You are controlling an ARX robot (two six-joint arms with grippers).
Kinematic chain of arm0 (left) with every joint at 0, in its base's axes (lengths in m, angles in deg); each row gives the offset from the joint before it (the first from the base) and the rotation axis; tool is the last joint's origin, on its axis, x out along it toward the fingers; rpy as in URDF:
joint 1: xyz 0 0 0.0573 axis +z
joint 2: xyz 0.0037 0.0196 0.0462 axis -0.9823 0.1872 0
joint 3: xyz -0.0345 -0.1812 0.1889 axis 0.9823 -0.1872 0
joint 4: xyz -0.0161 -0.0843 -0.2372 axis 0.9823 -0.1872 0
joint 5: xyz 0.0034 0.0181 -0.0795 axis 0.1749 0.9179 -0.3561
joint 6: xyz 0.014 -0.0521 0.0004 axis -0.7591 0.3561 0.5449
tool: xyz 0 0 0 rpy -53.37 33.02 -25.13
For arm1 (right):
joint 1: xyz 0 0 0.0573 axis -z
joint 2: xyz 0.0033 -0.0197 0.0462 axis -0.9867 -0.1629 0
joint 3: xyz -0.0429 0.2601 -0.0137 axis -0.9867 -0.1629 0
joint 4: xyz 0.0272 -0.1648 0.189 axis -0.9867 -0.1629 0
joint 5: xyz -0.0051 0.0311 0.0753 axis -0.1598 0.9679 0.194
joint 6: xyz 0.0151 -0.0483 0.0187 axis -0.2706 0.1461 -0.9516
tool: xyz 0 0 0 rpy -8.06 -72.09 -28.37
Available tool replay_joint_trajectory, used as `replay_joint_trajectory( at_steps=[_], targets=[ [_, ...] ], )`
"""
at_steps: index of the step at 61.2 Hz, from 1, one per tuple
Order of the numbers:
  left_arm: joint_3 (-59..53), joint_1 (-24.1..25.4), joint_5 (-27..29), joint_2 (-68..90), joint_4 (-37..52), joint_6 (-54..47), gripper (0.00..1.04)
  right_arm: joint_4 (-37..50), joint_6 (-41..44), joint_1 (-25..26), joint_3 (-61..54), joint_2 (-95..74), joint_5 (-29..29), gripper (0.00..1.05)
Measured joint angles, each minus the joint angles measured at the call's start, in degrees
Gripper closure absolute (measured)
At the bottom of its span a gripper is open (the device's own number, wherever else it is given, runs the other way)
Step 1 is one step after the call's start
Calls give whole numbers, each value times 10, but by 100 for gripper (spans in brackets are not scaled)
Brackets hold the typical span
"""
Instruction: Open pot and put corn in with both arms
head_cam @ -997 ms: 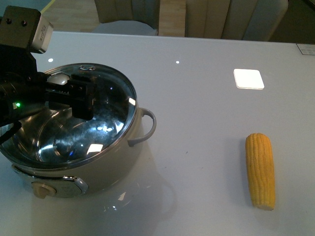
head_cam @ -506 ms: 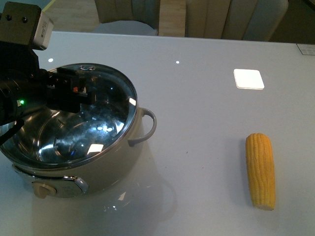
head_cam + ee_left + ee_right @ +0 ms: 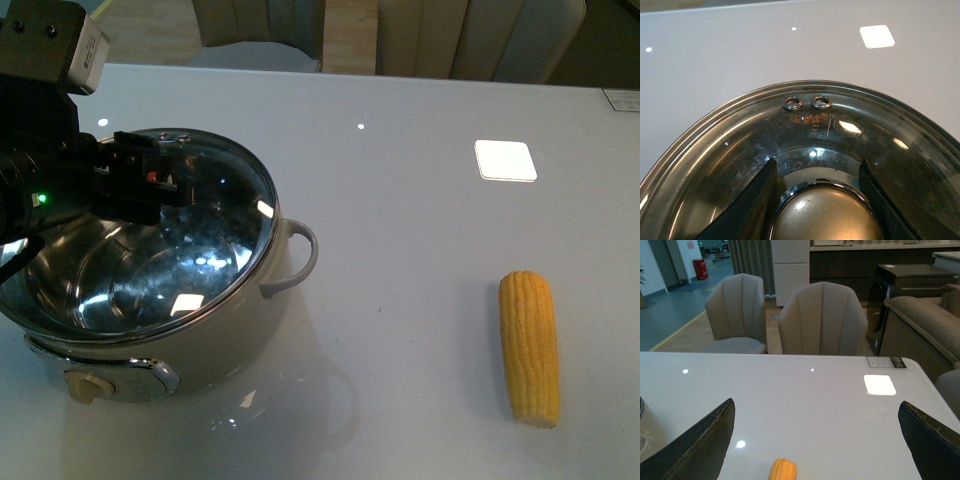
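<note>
The cream pot stands at the left of the table, and its steel inside shows under the glass lid. My left gripper is shut on the lid's knob, with a black finger on each side of it. The lid still lies on the pot. The yellow corn lies on the table at the right, far from the pot. On the near side of the corn my right gripper stands open above the table and holds nothing. It is out of the front view.
A bright square light patch shows on the white table beyond the corn. The pot's loop handle sticks out to the right and its knob panel faces me. Beige chairs stand behind the far edge.
My left gripper has closed on the lid's knob. The lid has hardly moved and still covers the pot.
</note>
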State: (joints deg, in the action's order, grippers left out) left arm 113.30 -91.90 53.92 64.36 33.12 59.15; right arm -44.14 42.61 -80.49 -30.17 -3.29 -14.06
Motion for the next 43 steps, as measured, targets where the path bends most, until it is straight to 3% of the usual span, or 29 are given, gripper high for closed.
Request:
replay_joint_trajectory(
  at_steps=[29,43],
  targets=[
    [34,25,-3,-120,-92,-6,62,0,0,0,0,0,0,9],
    [29,78,-36,-186,-107,-9,62,0,0,0,0,0,0,9]
  ],
)
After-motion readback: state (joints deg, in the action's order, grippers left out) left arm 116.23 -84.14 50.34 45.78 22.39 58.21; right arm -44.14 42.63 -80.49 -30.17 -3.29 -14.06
